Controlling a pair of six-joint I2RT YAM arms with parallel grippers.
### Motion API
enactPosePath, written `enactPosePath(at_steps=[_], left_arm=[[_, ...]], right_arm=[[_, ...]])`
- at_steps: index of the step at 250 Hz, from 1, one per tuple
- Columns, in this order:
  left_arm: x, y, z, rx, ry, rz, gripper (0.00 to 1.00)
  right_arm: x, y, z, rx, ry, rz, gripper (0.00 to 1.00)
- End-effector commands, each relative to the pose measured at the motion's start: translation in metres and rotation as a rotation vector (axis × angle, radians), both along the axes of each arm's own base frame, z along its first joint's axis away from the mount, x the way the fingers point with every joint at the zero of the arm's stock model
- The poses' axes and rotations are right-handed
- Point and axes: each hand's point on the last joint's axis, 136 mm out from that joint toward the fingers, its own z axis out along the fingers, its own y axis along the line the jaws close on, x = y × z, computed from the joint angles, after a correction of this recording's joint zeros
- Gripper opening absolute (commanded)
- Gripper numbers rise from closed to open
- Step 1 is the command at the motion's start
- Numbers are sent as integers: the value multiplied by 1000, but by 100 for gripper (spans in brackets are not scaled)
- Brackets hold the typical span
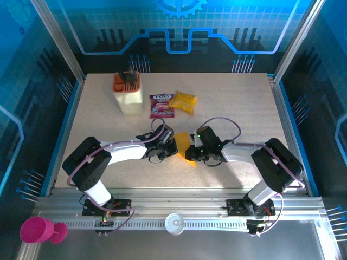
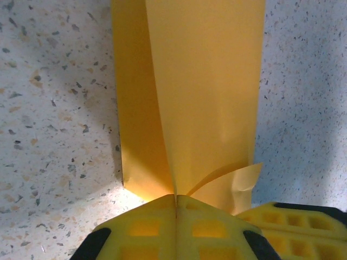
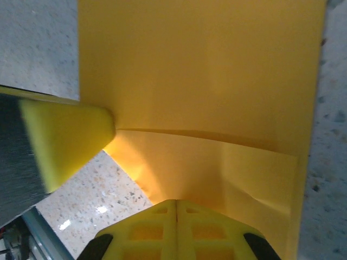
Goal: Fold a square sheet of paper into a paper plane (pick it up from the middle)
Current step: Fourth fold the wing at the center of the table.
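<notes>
The square sheet of paper (image 1: 183, 144), plain orange-yellow, hangs partly folded between my two grippers just above the table's middle. My left gripper (image 1: 174, 142) is shut on its left side. In the left wrist view the sheet (image 2: 206, 81) rises from the closed jaws (image 2: 176, 197) in two layers that meet at a crease, with a curled corner at the lower right. My right gripper (image 1: 193, 152) is shut on the sheet's right side. From the right wrist the sheet (image 3: 206, 70) spreads wide above the closed jaws (image 3: 177, 203), and a left fingertip (image 3: 68, 135) pinches its edge.
At the back left stands a cream holder (image 1: 127, 93) with an orange top. A purple-red packet (image 1: 161, 105) and a glossy yellow snack bag (image 1: 182, 102) lie behind the grippers. A pink object (image 1: 38, 230) and a white cup (image 1: 174, 223) sit on the front rail.
</notes>
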Motion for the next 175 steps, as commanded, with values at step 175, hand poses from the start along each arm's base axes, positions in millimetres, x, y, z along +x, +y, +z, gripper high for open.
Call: enactPosePath(at_steps=[175], left_arm=[[2,-10,24,-73,27,-32,0]], right_arm=[[-3,-7,38,-124,-266,172,32]])
